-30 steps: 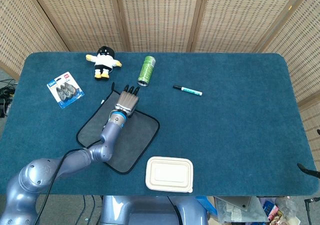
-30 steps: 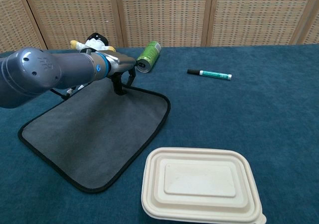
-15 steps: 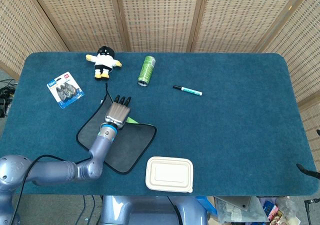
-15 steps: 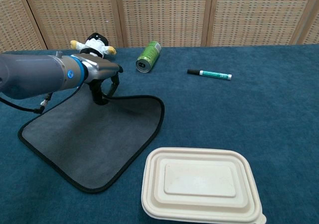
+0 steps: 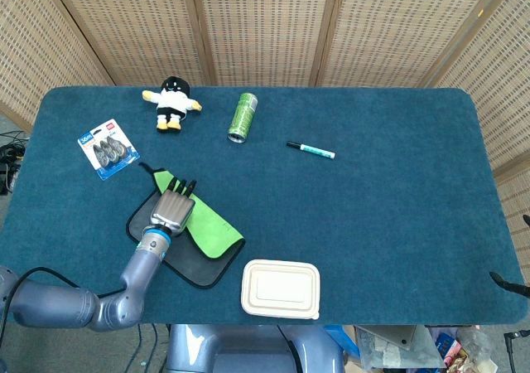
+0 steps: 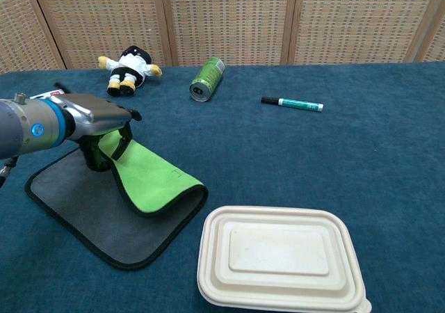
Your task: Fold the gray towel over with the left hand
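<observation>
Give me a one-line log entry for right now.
left robot hand: grips gray towel edge | towel: partly folded, green underside up | right robot hand: fingertips in view at right edge | fold: in progress

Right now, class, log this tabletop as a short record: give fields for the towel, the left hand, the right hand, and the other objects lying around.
towel: gray towel partly folded, green underside up, far corner lifted
left hand: left hand holds the lifted towel edge in its fingers
right hand: fingertips in view at right edge
container: white lidded box beside the towel, closed
can: green can on its side
marker: marker lying capped
toy: plush doll at far edge
packet: blister pack left of towel
</observation>
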Motion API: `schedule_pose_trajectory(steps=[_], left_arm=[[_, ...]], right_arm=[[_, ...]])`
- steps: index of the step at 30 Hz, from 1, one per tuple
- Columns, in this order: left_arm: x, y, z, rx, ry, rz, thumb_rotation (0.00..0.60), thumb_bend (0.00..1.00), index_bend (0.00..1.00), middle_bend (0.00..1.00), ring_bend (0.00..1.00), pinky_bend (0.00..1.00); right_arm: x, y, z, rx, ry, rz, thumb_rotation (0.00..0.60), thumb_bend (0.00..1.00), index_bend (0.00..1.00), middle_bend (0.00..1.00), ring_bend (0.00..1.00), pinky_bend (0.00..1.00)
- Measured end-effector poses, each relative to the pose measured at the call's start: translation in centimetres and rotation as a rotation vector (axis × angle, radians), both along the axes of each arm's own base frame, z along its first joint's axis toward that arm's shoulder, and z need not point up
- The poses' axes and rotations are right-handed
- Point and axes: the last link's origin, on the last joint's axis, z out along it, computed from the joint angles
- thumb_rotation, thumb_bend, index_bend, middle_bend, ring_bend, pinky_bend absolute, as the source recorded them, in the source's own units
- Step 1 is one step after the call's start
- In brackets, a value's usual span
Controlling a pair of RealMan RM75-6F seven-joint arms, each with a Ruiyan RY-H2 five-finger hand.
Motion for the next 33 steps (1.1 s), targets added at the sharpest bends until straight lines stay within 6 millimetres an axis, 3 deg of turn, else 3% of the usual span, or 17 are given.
schedule_pose_trajectory(steps=[7,20,33], left_arm=[[-1.4,-2.4,0.1,-0.011,0.008,0.001,0.600,0.42,0.64,0.00,0.00,0.00],[-2.4,-5.0,-0.3,-0.053,0.043,-0.024,0.600,0.42,0.64,0.00,0.00,0.00],[-3.9,-5.2,0.9,-0.062,0.089,-0.051,0.600,0.42,0.64,0.00,0.00,0.00]], right_arm=[[0.1,0.0,0.0,0.001,-0.003,0.005,0.600,0.00,0.00,0.00,0.00,0.00],[0.1,0.2,0.3,-0.007,-0.012,0.010,0.600,0.00,0.00,0.00,0.00,0.00],[0.1,0.2,0.3,-0.006,-0.008,0.010,0.600,0.00,0.00,0.00,0.00,0.00]])
